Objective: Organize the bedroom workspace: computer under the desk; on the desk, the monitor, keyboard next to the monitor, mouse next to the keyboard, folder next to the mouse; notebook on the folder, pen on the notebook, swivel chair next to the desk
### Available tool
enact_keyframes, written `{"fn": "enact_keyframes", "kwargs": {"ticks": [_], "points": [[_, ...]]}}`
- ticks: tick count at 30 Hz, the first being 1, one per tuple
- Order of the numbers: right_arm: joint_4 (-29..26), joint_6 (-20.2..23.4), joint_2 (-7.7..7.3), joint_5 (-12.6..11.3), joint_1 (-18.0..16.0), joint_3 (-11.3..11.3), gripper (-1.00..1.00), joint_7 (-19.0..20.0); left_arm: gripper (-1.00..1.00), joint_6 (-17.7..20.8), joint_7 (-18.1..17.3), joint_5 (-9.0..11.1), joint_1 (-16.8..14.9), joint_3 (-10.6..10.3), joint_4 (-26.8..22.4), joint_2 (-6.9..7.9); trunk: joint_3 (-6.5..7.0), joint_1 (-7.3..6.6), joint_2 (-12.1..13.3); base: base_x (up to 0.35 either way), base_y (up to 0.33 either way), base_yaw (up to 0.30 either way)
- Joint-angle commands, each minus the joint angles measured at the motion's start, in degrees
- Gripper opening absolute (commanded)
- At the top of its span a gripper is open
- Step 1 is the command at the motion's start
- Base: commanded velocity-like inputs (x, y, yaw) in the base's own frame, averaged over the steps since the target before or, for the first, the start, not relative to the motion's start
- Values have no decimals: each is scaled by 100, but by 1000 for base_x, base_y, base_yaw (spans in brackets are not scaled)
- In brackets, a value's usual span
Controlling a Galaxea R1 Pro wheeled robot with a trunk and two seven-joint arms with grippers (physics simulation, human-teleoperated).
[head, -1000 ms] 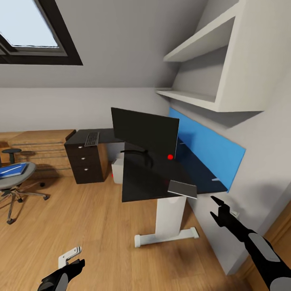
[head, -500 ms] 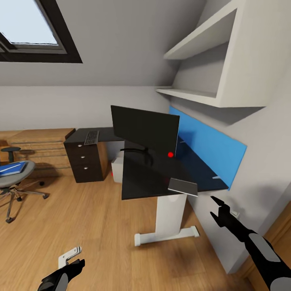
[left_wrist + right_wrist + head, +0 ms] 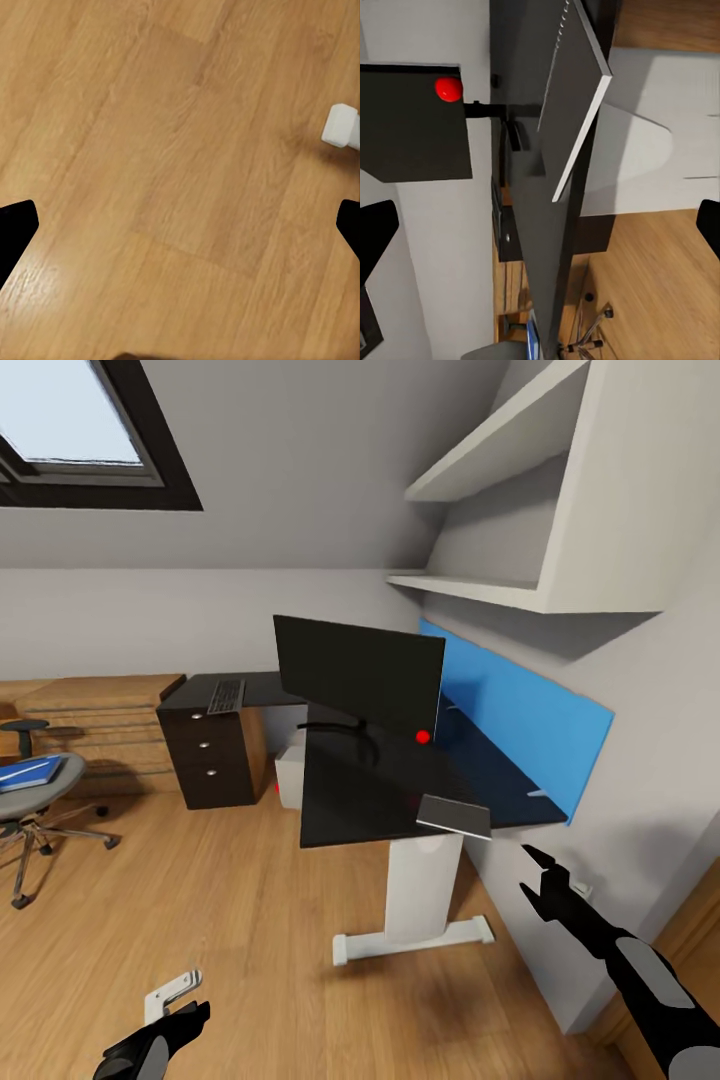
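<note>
Attic room in a home, set up as a study corner. Sloped ceiling with a dark-framed skylight point(image 3: 70, 450); plank wood floor point(image 3: 230, 900). Black-topped counter point(image 3: 370, 800) with blue back panel carries a monitor point(image 3: 358, 673). White wall shelves point(image 3: 500, 590) above. Grey swivel chair point(image 3: 35, 800), dark drawer unit point(image 3: 210, 755), light-wood chest point(image 3: 100, 720).

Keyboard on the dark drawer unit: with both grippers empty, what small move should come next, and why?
Probably keep lowering the torso, with the base staying where it is. The keyboard lies on the dark drawer unit, beyond the monitor, well out of reach of the open left gripper and right gripper.
</note>
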Motion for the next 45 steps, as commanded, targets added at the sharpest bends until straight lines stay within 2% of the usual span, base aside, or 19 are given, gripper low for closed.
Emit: {"fn": "enact_keyframes", "kwargs": {"ticks": [1, 5, 8, 9, 10, 12, 13, 15, 19, 23, 31, 32, 33, 45], "points": [[2, 41, 0, -49, -4, -15, 100, 4, 100, 21, 37, 61, -2, -4, -10, 1, -24, 22, -45, 0, 0, 0], [-8, 45, -6, -182, -4, -16, 100, 6, 100, -77, 28, 56, -2, -4, -57, 1, -96, 110, -205, 0, 0, 0], [-18, 94, -12, -223, -4, -16, 100, 6, 100, -378, 6, 59, -2, -4, -174, -11, -150, 176, -326, 0, 0, 0], [-23, 166, -10, -240, 0, -16, 100, 3, 100, -472, -21, 66, 102, -9, -697, -66, -168, 198, -366, 0, 0, 0], [-23, 171, -10, -241, 1, -17, 100, 2, 100, -414, -23, 67, 159, -10, -850, -75, -186, 220, -406, 0, 0, 0], [-24, 176, -8, -240, 2, -17, 100, 0, 100, -228, -26, 68, 305, -14, -1210, -107, -222, 264, -486, 0, 0, 0], [-24, 179, -5, -236, 3, -12, 100, -1, 100, 171, -28, 69, 538, -22, -1828, -180, -240, 286, -526, 0, 0, 0], [-29, 181, -3, -232, 4, -10, 100, -2, 100, 627, -29, 68, 702, -26, -2407, -279, -276, 330, -606, 0, 0, 0], [-32, 178, -4, -225, 4, -8, 100, -2, 100, 1204, -30, 65, 820, -29, -3054, -369, -347, 418, -767, 0, 0, 0], [-38, 176, -8, -220, 4, -14, 100, 0, 100, 1436, -26, 68, 858, -44, -3417, -407, -419, 506, -927, 0, 0, 0], [-50, 178, -10, -217, 5, -16, 100, 5, 100, 1534, -15, 74, 875, -57, -3566, -461, -563, 681, -1248, 0, 0, 0], [-51, 177, -10, -218, 5, -16, 100, 6, 100, 1521, -11, 71, 876, -57, -3451, -464, -581, 703, -1288, 0, 0, 0], [-51, 175, -10, -211, 5, -12, 100, 6, 100, 1486, -19, 64, 877, -57, -3012, -457, -599, 725, -1328, 0, 0, 0], [-44, 161, -10, -195, 5, -9, 100, 6, 100, 1432, -14, 46, 877, -55, -2318, -462, -814, 989, -1810, 0, 0, 0]]}}
